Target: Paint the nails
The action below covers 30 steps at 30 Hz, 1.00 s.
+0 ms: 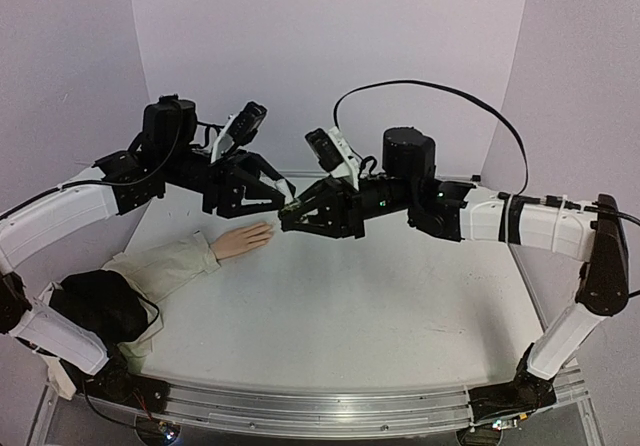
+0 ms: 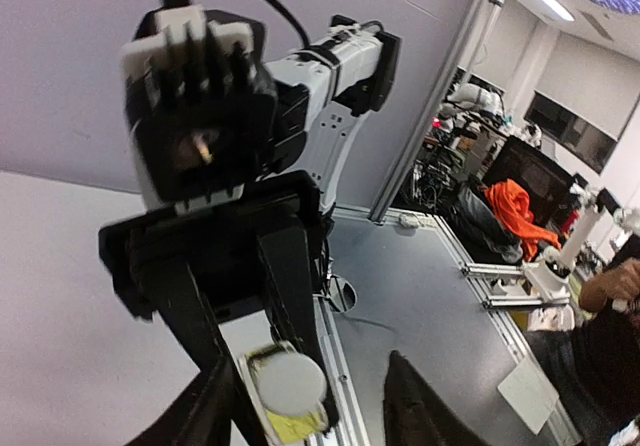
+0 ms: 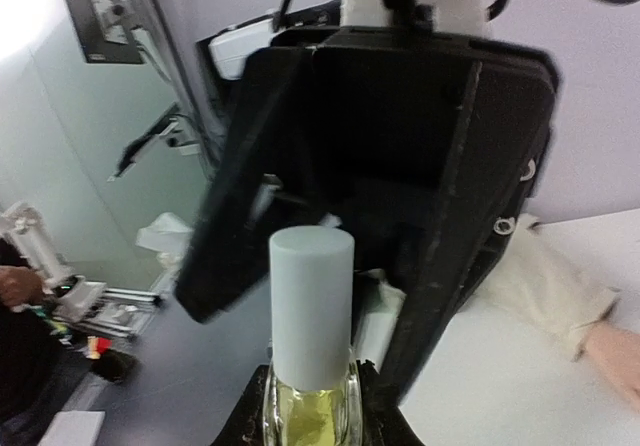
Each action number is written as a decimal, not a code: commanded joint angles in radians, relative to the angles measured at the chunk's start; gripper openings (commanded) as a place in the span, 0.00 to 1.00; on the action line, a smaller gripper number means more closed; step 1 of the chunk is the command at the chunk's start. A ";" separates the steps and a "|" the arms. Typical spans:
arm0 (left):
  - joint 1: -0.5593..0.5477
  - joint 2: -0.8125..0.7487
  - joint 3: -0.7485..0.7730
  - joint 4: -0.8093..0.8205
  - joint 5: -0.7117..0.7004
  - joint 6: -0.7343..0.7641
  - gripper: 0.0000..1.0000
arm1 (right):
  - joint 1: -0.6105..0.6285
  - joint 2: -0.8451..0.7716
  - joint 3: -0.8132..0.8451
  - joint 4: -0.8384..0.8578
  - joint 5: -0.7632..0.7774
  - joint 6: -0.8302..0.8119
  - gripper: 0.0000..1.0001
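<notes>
1. Right wrist view: the right gripper (image 3: 310, 434) is closed tight on one yellowish-green bottle (image 3: 308, 404), held upright, with its pale cap (image 3: 312, 286) on.
2. The left gripper (image 2: 310, 396) faces that cap, and its fingers (image 2: 408, 406) stand partly apart either side of it, holding nothing.
3. Judged step: opening the bottle, with no painting begun.
4. Next move, as judged: close the left fingers squarely on the cap, then twist and draw it off while the right grip holds firm.
5. The mannequin hand (image 1: 245, 238) lies flat on the table (image 1: 400, 306), below and just left of the grippers. Its sleeve (image 1: 165, 266) trails left.
6. Count: two grippers, one bottle, one cap, one mannequin hand. The nails are too small to count.
</notes>
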 commanded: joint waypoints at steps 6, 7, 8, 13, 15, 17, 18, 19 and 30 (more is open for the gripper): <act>0.045 -0.117 -0.023 -0.087 -0.475 -0.144 0.82 | -0.013 -0.112 -0.072 -0.069 0.610 -0.354 0.00; 0.045 -0.109 -0.018 -0.096 -0.554 -0.192 0.82 | -0.006 -0.103 -0.074 -0.064 0.685 -0.362 0.00; 0.045 -0.101 -0.016 -0.100 -0.622 -0.245 0.82 | -0.001 -0.091 -0.074 -0.056 0.750 -0.366 0.00; 0.043 -0.063 -0.009 -0.085 -0.734 -0.401 0.75 | 0.026 -0.027 -0.052 -0.015 0.929 -0.375 0.00; 0.043 -0.050 -0.010 -0.069 -0.758 -0.420 0.70 | 0.036 -0.003 -0.036 -0.010 0.955 -0.376 0.00; 0.041 -0.034 -0.005 -0.049 -0.746 -0.420 0.67 | 0.047 0.026 -0.007 -0.021 0.972 -0.380 0.00; 0.038 -0.026 -0.003 -0.036 -0.741 -0.422 0.67 | 0.052 0.036 0.000 -0.023 0.980 -0.383 0.00; 0.033 -0.013 0.000 -0.027 -0.737 -0.424 0.66 | 0.055 0.042 0.004 -0.025 0.985 -0.384 0.00; -0.011 0.043 0.007 -0.011 -0.761 -0.437 0.46 | 0.089 0.065 0.018 -0.016 1.012 -0.387 0.00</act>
